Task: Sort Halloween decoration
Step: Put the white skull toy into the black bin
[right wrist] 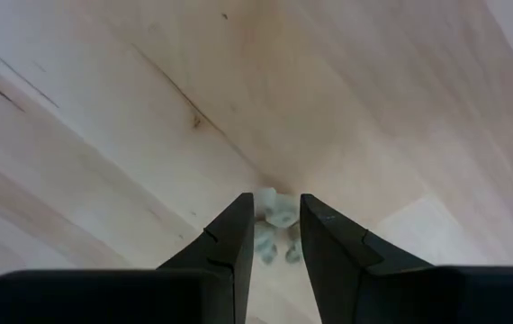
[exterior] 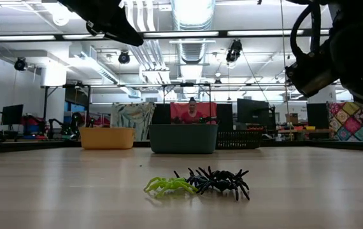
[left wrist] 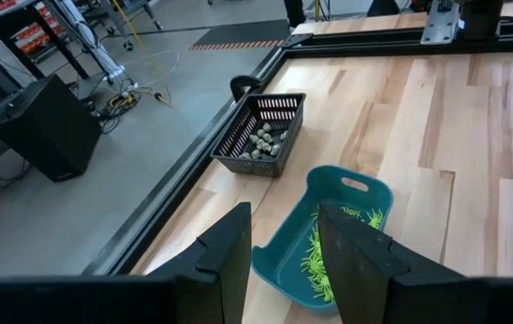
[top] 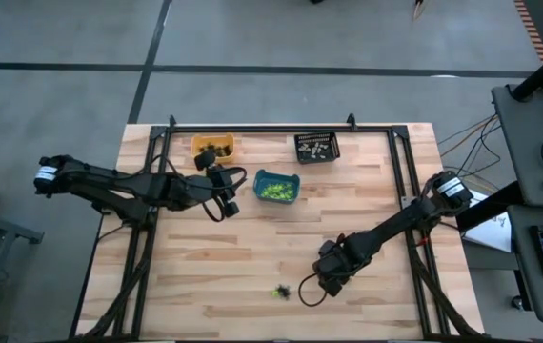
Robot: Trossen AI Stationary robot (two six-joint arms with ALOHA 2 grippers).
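Note:
A lime green trinket (exterior: 169, 186) and a black one (exterior: 220, 181) lie side by side on the wooden table near its front edge, also seen in the high view as the green (top: 276, 292) and black (top: 286, 289) trinkets. My right gripper (right wrist: 276, 236) hovers just right of them (top: 311, 286), pointing down, part open over a pale grey-white trinket (right wrist: 277, 214). My left gripper (left wrist: 283, 261) stands open and empty above the table, left of the teal bin (top: 276, 188). The pale trinket's body (right wrist: 279, 209) lies between and below my right gripper's two parted fingers, at their free ends. The fingers come from above, pointing steeply down. The trinket is still on the table, with some small parts (right wrist: 267, 250) reaching back between the fingers.
The teal bin (left wrist: 351, 193) holds green trinkets, the black basket (left wrist: 261, 135) holds pale ones, and the orange bin (top: 212, 146) stands at the far left. A black frame rail (top: 281, 129) runs along the far edge. A person (exterior: 193, 111) sits beyond the table.

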